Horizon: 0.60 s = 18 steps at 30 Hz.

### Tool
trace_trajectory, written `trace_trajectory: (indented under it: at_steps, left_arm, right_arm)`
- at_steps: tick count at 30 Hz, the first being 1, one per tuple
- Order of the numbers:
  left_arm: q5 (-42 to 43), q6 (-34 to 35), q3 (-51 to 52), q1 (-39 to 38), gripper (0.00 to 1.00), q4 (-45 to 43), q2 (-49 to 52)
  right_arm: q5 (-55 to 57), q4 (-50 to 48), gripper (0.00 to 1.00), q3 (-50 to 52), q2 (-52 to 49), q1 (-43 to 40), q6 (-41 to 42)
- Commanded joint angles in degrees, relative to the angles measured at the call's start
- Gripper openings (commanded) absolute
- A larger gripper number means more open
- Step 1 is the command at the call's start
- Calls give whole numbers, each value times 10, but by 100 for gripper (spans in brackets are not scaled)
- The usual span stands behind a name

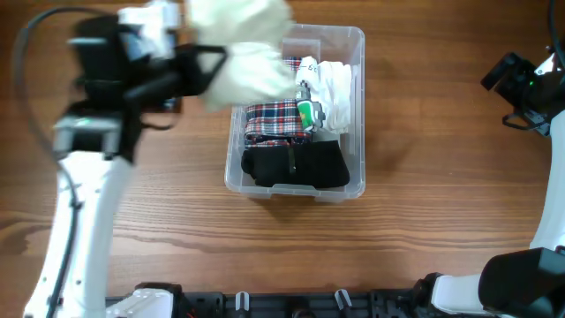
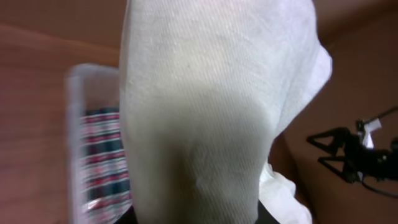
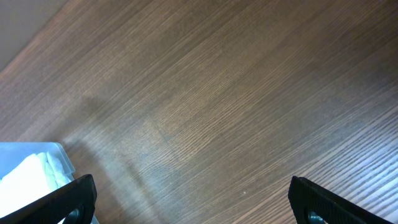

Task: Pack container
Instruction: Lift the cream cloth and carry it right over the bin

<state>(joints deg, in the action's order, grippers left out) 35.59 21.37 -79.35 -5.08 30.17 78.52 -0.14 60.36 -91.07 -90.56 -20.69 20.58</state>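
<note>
Jaws, left gripper (image 1: 210, 67): clamped on cream cloth (image 1: 250, 49). Pinch itself hidden by fabric in wrist view; read from overhead, w/ cloth bunched at tip and hanging clear of everything below. Blurred in overhead. Cloth aloft over far-left corner of container (image 1: 355, 39), overlapping rim from above. Fills most of left wrist frame, fine ribbed weave showing, lower part in shadow.

Jaws, right gripper (image 3: 193, 200): wide apart, nothing betw. them, only bare wood table (image 3: 236, 93) beneath. Well off to right of container, near table's right edge in overhead.

Container: clear plastic bin, mid-table, betw. both arms, nearer left one.
- Near end: black garment (image 1: 300, 166), folded, spanning full width.
- Middle, left side: plaid cloth (image 1: 274, 118), red/white/dark check.
- Far right: white cloth (image 1: 337, 84), crumpled, against right wall.
- Betw. plaid and white: small green item (image 1: 307, 113), can't tell what.

Dark print on white fabric toward far end, too small to read. Same for any marking on green item.

Right wrist view: corner of container w/ white cloth inside, bottom-left of frame, just beside one fingertip.
</note>
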Motion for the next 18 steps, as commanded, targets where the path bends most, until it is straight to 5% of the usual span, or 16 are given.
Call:
trace_trajectory:
  at_steps: [1, 11, 18]
  left_arm:
    - [-116, 45, -14, -111, 6, -63, 53]
    - [-120, 95, -14, -168, 4, -223, 232]
    - [-119, 96, -14, -188, 6, -240, 267]
  right_arm:
    - [2, -1, 100, -7, -5, 0, 5]
    - [2, -1, 100, -7, -5, 0, 5]
    - [2, -1, 100, -7, -5, 0, 5]
